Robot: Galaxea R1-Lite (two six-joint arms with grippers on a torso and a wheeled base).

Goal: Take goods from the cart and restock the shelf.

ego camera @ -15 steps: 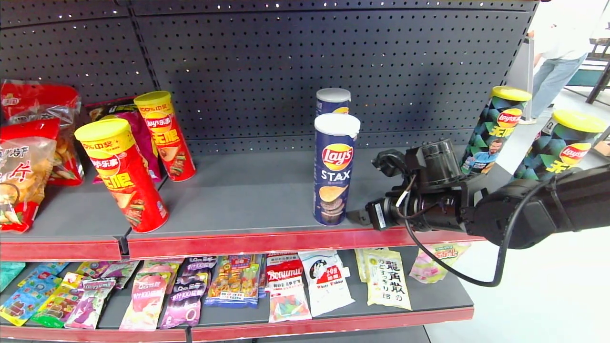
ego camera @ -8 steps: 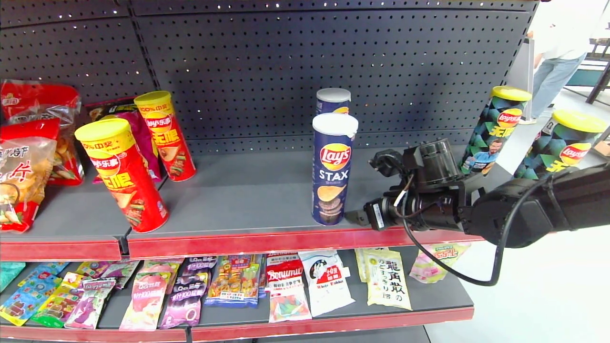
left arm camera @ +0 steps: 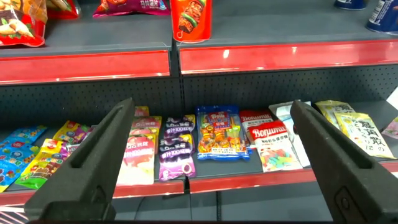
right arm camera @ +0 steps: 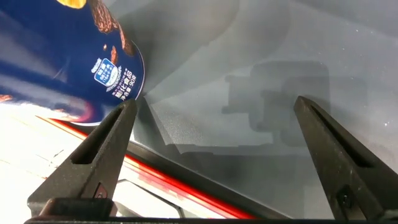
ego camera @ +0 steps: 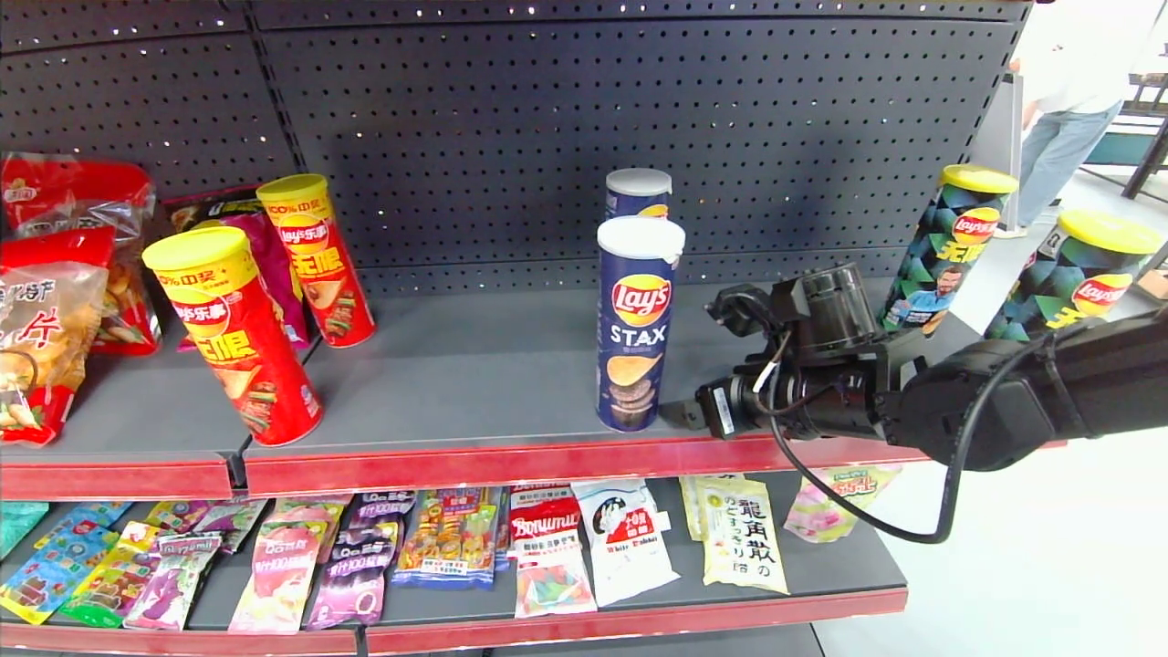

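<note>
Fully upright: blue chip can [ego camera: 639, 338], long axis vertical.

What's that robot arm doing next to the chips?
The robot is filling up a store shelf. Its right end effector is open right beside the front blue can of chips, which stands upright near the shelf's front edge with a second blue can behind it. It is not gripping either one. The left end effector is open too, holding nothing, down in front of the candy bags on the lower shelf.
</note>
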